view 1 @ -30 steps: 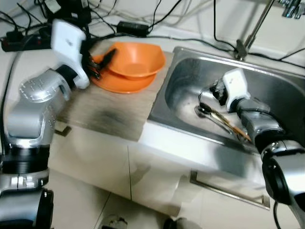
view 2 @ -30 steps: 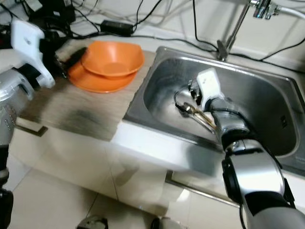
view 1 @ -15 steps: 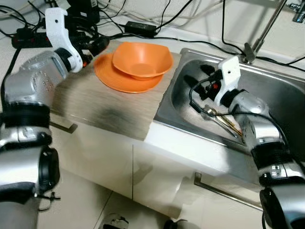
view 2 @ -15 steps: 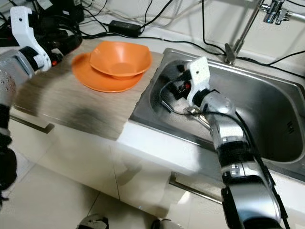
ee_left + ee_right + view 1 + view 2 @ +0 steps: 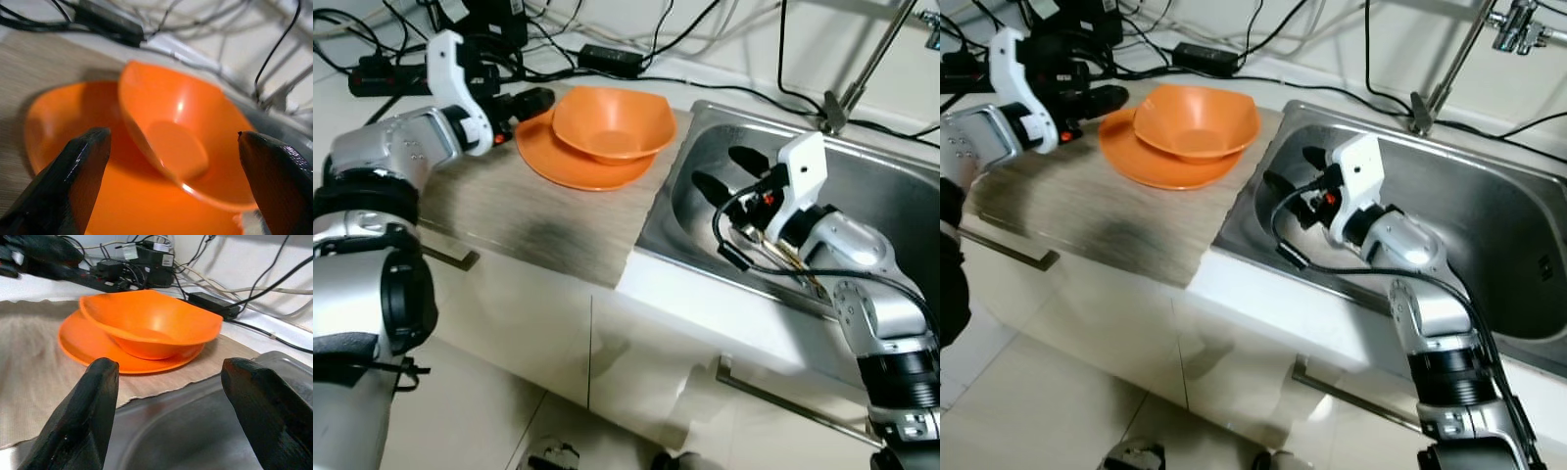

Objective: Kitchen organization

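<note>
I see a glossy orange plastic bowl (image 5: 609, 122) on a matching plate (image 5: 570, 164). The mat (image 5: 538, 215) looks woven and matt; the sink (image 5: 891, 196) is brushed steel.

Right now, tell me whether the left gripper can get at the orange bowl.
Probably yes: the left gripper hovers open beside the orange plate, facing the orange bowl, with nothing between them.

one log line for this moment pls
left gripper: open, beside plate | bowl: on plate | right gripper: open, over sink
</note>
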{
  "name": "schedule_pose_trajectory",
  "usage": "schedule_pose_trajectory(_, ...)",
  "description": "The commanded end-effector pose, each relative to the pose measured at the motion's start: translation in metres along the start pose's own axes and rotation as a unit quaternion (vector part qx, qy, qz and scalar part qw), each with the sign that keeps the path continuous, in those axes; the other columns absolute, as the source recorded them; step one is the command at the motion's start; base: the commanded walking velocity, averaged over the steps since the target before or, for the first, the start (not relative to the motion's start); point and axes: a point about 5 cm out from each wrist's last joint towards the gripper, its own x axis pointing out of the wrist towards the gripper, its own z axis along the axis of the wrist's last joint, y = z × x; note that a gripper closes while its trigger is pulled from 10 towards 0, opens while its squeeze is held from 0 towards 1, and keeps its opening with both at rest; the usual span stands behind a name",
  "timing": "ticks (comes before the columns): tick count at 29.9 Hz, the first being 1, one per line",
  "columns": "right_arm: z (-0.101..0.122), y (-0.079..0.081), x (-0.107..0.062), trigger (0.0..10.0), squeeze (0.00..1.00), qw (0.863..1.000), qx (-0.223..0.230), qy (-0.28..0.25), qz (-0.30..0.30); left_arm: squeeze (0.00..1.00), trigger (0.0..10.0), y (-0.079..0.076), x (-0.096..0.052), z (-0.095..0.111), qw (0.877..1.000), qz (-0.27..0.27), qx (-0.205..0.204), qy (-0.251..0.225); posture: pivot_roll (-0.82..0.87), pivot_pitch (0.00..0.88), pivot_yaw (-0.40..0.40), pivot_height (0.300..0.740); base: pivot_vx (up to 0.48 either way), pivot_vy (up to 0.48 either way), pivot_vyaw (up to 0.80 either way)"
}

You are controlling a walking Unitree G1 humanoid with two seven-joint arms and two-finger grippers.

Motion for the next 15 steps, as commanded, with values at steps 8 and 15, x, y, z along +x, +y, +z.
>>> schedule_pose_trajectory(8,0.006,0.007,-0.006,10.0,0.0,1.0,0.006,0.006,-0.013,0.0,10.0,-0.016,0.017,-0.008,0.999,-0.026,-0.011,0.014,0.0,0.019,-0.028,0.74,0.0,0.0,0.0)
schedule_pose_trajectory(15,0.006,0.01,-0.007,10.0,0.0,1.0,0.009,0.011,-0.021,0.0,8.7,-0.017,0.025,-0.023,1.0,0.002,-0.02,0.018,-0.01,0.02,-0.019,0.74,0.0,0.0,0.0)
